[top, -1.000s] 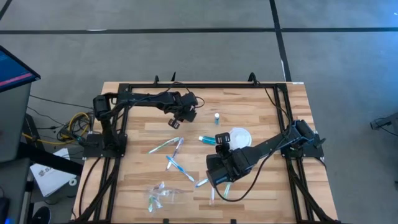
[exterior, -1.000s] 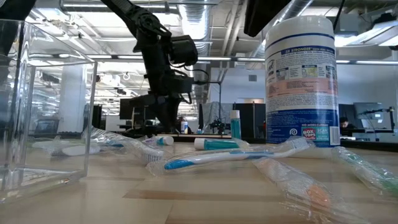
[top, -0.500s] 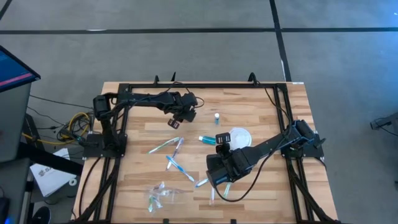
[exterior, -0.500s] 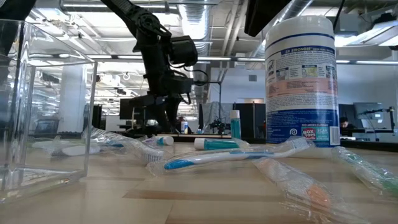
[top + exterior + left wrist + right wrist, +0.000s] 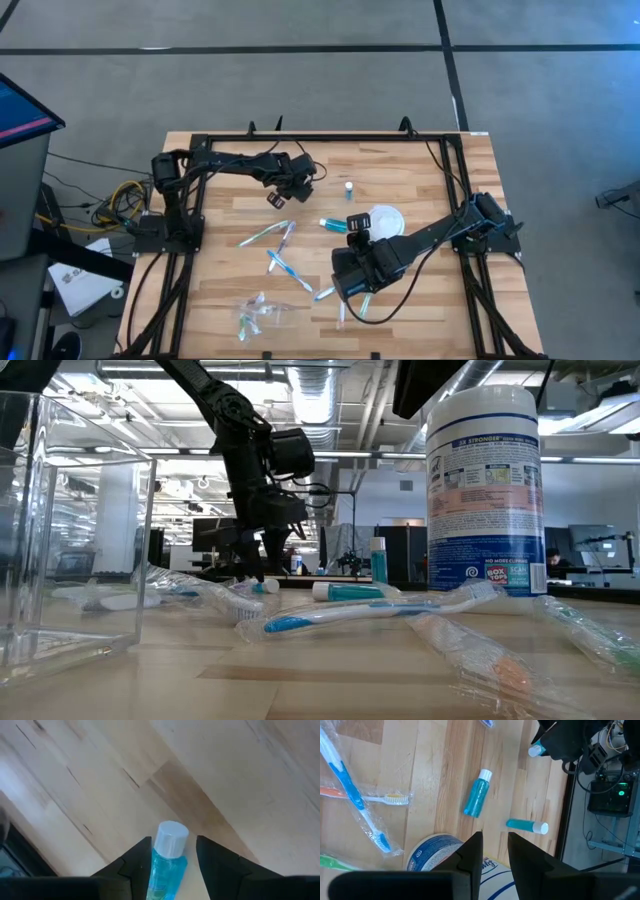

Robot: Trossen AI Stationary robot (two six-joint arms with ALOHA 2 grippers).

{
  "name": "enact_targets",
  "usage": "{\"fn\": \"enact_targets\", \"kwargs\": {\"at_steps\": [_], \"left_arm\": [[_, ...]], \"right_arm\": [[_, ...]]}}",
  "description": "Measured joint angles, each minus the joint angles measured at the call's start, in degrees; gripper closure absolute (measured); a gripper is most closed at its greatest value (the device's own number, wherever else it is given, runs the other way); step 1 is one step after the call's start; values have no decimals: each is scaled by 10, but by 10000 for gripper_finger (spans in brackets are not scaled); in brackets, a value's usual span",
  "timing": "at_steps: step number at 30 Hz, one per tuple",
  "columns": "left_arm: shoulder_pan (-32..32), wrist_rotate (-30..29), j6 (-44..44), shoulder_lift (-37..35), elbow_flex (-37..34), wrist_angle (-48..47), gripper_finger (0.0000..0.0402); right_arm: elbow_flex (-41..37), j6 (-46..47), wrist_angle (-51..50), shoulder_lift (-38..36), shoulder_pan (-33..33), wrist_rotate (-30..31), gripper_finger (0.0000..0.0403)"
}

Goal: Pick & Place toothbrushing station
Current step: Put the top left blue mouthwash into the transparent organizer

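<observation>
The left gripper point(image 5: 275, 197), upper centre-left of the high view, has a small blue bottle point(image 5: 166, 865) w/ white cap point(image 5: 171, 838) between its two open fingers point(image 5: 136, 863), not yet gripped, above the wood table point(image 5: 420, 170). The right gripper point(image 5: 494, 847) is lower centre of the high view, over the wipes canister point(image 5: 432, 851); fingers a little apart, holding nothing. Two more blue bottles point(image 5: 477, 793) lie near centre; toothbrushes point(image 5: 281, 265) are spread centre-left, and the plastic bag point(image 5: 260, 312) is at lower left.
</observation>
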Motion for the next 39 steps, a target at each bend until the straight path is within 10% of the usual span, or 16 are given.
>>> {"fn": "enact_targets", "kwargs": {"at_steps": [39], "left_arm": [[11, 9, 0, 39, -2, 12, 316]], "right_arm": [[0, 0, 6, 0, 0, 0, 321]]}}
